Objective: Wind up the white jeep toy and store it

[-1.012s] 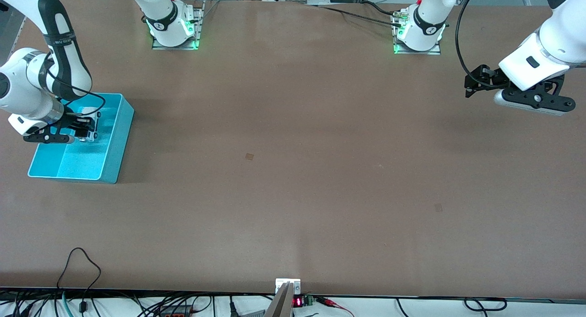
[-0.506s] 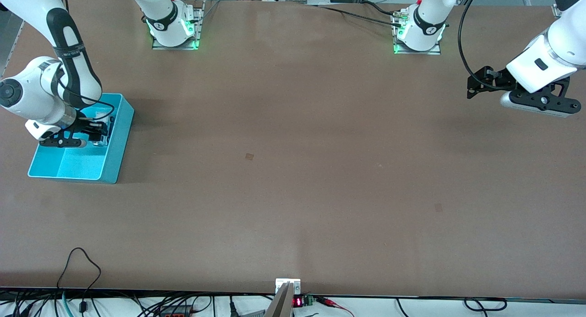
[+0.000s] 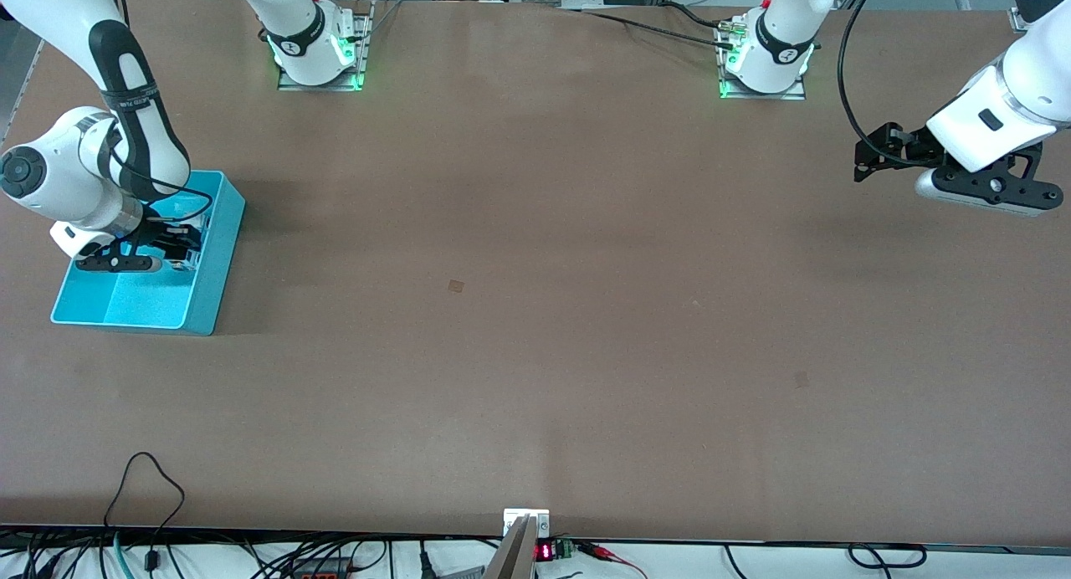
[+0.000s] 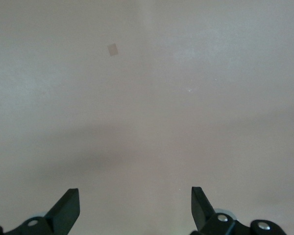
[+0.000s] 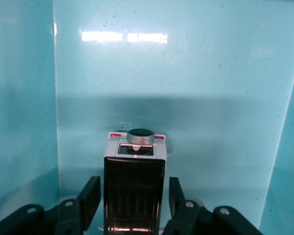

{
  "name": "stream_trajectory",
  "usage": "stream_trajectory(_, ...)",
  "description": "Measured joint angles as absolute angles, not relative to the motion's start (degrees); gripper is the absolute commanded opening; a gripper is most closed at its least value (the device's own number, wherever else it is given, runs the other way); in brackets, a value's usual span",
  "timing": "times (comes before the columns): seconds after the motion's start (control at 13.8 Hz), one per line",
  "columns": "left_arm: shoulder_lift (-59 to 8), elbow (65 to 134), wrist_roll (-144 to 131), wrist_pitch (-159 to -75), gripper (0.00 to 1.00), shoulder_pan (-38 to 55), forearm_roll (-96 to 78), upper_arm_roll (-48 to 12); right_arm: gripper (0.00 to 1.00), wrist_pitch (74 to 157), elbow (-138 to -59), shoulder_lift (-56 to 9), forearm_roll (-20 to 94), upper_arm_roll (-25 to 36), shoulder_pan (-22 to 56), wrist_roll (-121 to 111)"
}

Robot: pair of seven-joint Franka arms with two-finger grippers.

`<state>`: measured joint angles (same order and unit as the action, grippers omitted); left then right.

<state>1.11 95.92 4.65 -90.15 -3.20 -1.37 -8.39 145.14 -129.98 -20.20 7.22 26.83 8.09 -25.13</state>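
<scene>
Since a second ago my right gripper (image 5: 130, 200) has sunk into the cyan bin (image 3: 219, 253), its jaws now easing apart beside the white jeep toy (image 5: 134, 186), whose long axis runs straight between them; my left gripper (image 4: 135, 205) waits open over the worktop (image 3: 535, 311).

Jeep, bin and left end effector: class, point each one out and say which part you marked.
Jeep (image 5: 134, 191): right wrist view, black roof panel.
Bin (image 3: 219, 253): front view, outer side wall.
Left end effector (image 4: 135, 208): left wrist view, gap midway between fingertips.

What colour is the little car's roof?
Black, with ridges, on the white jeep toy inside the cyan bin. It shows best in the right wrist view.
</scene>
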Motion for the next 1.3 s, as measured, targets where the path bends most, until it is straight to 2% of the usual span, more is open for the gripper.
stream_trajectory(0.36, 0.67, 95.91, 3.91, -90.12, 1.00, -3.60, -1.38, -8.27, 1.00, 141.84, -126.91, -18.02, 7.26, 26.83, 8.20, -27.28)
stream_trajectory(0.58, 0.55, 95.83, 3.27, -89.90, 1.00, -3.59, -1.38, -8.45, 1.00, 133.23, -121.11, -15.54, 7.26, 26.86, 8.24, -28.08)
stream_trajectory(1.08, 0.49, 95.11, 2.47, -87.99, 1.00, -3.65, -1.38, -8.56, 1.00, 106.72, -99.80, -12.81, 6.89, 26.91, 11.51, -21.99)
stream_trajectory(1.3, 0.49, 94.88, 2.08, -87.65, 1.00, -3.64, -1.38, -8.72, 1.00, 102.00, -94.95, -12.07, 6.62, 26.76, 14.53, -18.03)
